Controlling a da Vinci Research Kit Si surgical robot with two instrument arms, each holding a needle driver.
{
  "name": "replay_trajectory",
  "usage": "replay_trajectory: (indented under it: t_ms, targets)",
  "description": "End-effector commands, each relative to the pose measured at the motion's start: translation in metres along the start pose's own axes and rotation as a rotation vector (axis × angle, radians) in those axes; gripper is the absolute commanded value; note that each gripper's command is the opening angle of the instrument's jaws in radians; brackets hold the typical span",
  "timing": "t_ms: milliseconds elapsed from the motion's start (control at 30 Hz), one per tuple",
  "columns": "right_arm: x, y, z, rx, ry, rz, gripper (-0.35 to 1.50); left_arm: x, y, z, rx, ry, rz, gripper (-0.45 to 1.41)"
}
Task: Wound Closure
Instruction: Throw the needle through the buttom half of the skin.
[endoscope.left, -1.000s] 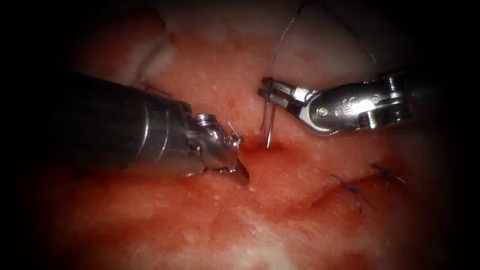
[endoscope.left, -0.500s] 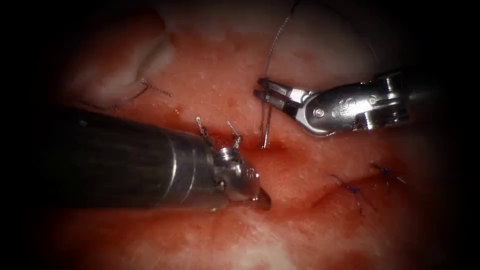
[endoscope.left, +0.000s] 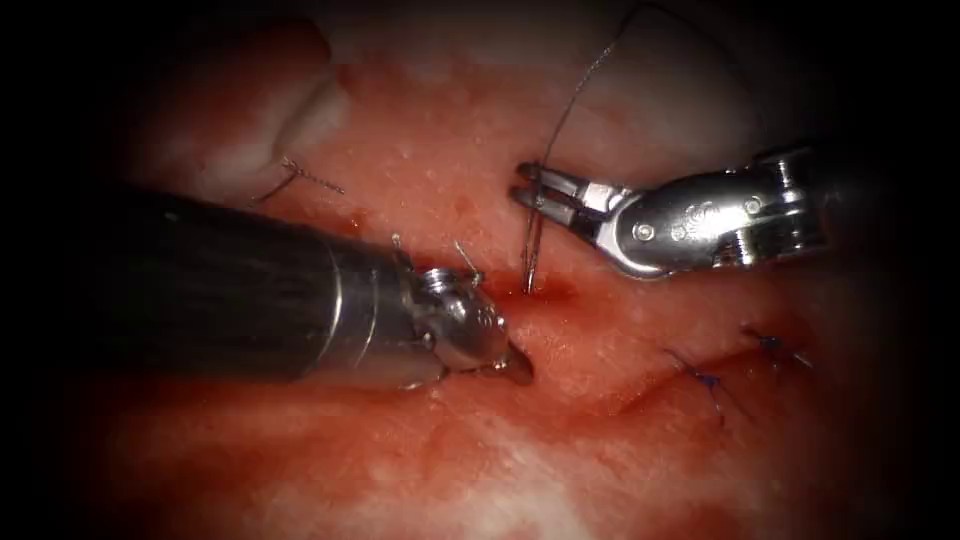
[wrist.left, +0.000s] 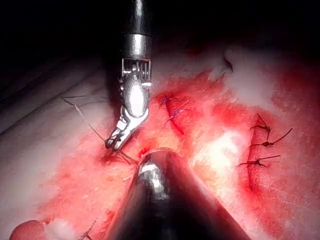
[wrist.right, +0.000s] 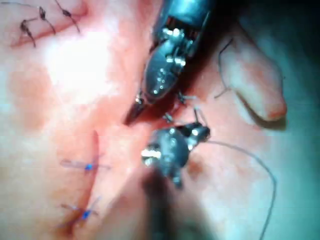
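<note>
The right tool (endoscope.left: 535, 192) has its fingers (endoscope.left: 562, 183) clamped on the needle (endoscope.left: 530, 250) near the needle's tail. From that grip the thread (endoscope.left: 575, 95) rises far and to the right. The needle hangs almost straight down from the fingers toward the near side, and its point sits in the tissue (endoscope.left: 420, 150) at a small pool of red fluid (endoscope.left: 552, 292). This spot is left of the cut (endoscope.left: 650, 395) and its blue stitches (endoscope.left: 705, 380).

The left tool (endoscope.left: 518, 370) lies just left of and nearer than the entry spot. Its fingers are together and its tip presses on the tissue, well apart from the needle. I cannot tell whether it pinches any tissue. It holds neither needle nor thread.

With the point seated, good work likely means a firm grip and turning the wrist along the needle's curve rather than pushing straight. The thread should stay slack, and the left tool should steady the tissue close by without crowding the needle
</note>
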Motion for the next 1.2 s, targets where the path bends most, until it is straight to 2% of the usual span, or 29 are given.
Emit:
replay_trajectory:
  t_ms: [33,567,767,967,1200]
  targets:
    - [-0.0001,-0.0006,0.0005,0.003,0.002,0.004,-0.35,0.0002,0.0,0.0008,0.0,0.0,0.001,-0.23]
    - [0.0007,0.0007,0.0007,0.016,0.009,0.054,-0.35,-0.0002,0.0002,0.0011,0.006,0.0,0.003,-0.22]
    - [0.0004,0.0009,0.0009,0.06,0.003,0.057,-0.35,-0.0005,0.0002,0.001,0.002,-0.001,0.006,-0.22]
    - [-0.0007,0.0011,0.0012,0.086,0.016,-0.015,-0.35,-0.0007,0.0002,0.0009,-0.002,-0.002,0.009,-0.22]
    - [-0.0008,0.0012,0.0013,0.118,0.042,-0.091,-0.35,-0.001,0.0003,0.0008,-0.006,-0.003,0.011,-0.22]
